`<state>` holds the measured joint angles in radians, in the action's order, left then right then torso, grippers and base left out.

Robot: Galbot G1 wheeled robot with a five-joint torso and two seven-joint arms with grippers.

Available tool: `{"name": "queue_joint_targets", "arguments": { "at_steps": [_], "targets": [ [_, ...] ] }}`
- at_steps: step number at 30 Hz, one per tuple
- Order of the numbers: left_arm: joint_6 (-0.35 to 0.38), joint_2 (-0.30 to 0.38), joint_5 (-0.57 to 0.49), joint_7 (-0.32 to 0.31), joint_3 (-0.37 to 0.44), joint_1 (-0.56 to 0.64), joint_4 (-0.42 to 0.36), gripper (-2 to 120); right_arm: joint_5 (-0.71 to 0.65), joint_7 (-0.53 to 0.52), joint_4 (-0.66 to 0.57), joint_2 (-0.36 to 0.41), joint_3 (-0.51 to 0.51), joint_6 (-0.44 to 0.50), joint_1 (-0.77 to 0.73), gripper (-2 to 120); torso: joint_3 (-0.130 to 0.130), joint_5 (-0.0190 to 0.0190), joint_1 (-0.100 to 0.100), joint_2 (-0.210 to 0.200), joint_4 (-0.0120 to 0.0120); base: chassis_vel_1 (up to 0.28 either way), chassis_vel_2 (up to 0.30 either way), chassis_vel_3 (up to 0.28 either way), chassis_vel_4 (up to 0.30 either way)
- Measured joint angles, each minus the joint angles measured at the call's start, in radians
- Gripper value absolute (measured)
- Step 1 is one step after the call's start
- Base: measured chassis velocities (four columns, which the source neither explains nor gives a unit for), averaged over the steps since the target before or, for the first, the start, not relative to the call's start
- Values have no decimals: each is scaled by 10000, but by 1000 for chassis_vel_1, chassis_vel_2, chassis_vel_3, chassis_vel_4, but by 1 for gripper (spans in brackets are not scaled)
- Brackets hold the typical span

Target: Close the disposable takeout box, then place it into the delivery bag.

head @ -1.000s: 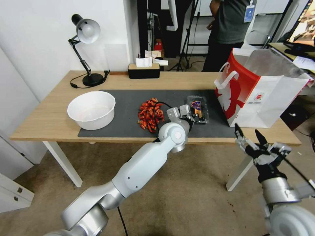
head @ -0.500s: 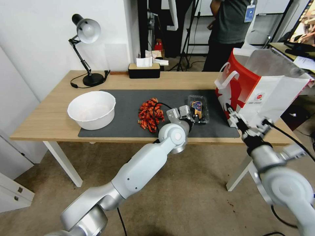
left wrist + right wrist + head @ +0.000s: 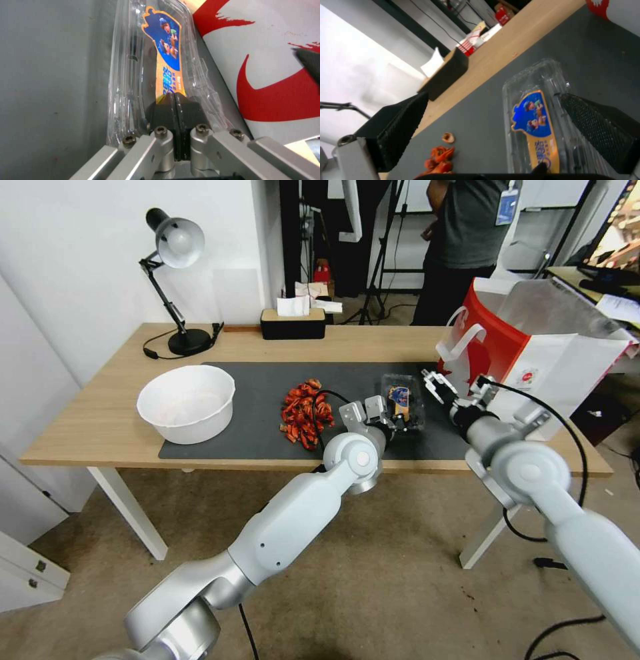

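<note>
The takeout box (image 3: 404,402) lay flat on the dark mat (image 3: 253,400) on the table (image 3: 93,427). Its clear lid was down, and a blue and orange sticker (image 3: 168,55) showed on top. The box sat between a pile of red bits (image 3: 305,413) and the delivery bag (image 3: 533,373).

The left gripper (image 3: 390,421) was at the near end of the box. In the left wrist view, its two black fingers (image 3: 163,113) were pressed together, and they sat right on the near edge of the box, at the end of the sticker. The clear plastic spread out on both sides of them.

The right gripper (image 3: 457,388) was up over the mat, between the box and the bag, close to the far right side of the box. Its fingers (image 3: 400,122) were wide apart. In the right wrist view, the box (image 3: 536,117) lay between the two black fingers, and they were not touching it.

The bag stood upright at the right end of the table. It was open at the top, with silver lining inside. Its red and white side faced the box, and a white handle (image 3: 460,340) hung on that side.

A white bowl (image 3: 187,403) sat on the left end of the mat, well apart from the box. A black lamp (image 3: 173,280) stood at the back left corner of the table.
</note>
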<state>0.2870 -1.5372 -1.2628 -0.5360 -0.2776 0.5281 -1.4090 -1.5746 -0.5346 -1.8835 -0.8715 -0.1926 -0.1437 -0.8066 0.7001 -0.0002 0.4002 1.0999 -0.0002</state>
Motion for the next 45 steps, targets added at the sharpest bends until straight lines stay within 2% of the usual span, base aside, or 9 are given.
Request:
{"name": "queue_joint_targets", "arguments": {
  "at_steps": [10, 14, 24, 35, 45],
  "targets": [
    [-8, 104, 50, 35, -71, 83, -78, 0, 362, -765, 459, -186, 517, -525, 737, 100, -2, -1, -3, 1, 3, 0, 0, 0, 0],
    [-17, 77, 65, 34, -84, 85, -83, 0, 889, -1144, 553, -37, 658, -952, 904, 100, -2, 2, -2, 0, 4, 0, 0, 0, 0],
    [-21, 63, 67, 20, -127, 30, -82, 0, 925, -1626, 550, 197, 757, -1655, 1143, 100, -1, 3, -2, 1, 2, 0, 0, 0, 0],
    [-27, 86, 66, 3, -191, -17, -68, 0, 467, -2128, 779, 260, 1147, -2702, 1700, 100, -1, 1, -3, 1, 3, 0, 0, 0, 0],
    [-39, 94, 53, -1, -217, -50, -56, 0, -475, -2208, 1499, 78, 1610, -3764, 2502, 100, 0, 1, -2, 1, 2, 0, 0, 0, 0]
  ]
}}
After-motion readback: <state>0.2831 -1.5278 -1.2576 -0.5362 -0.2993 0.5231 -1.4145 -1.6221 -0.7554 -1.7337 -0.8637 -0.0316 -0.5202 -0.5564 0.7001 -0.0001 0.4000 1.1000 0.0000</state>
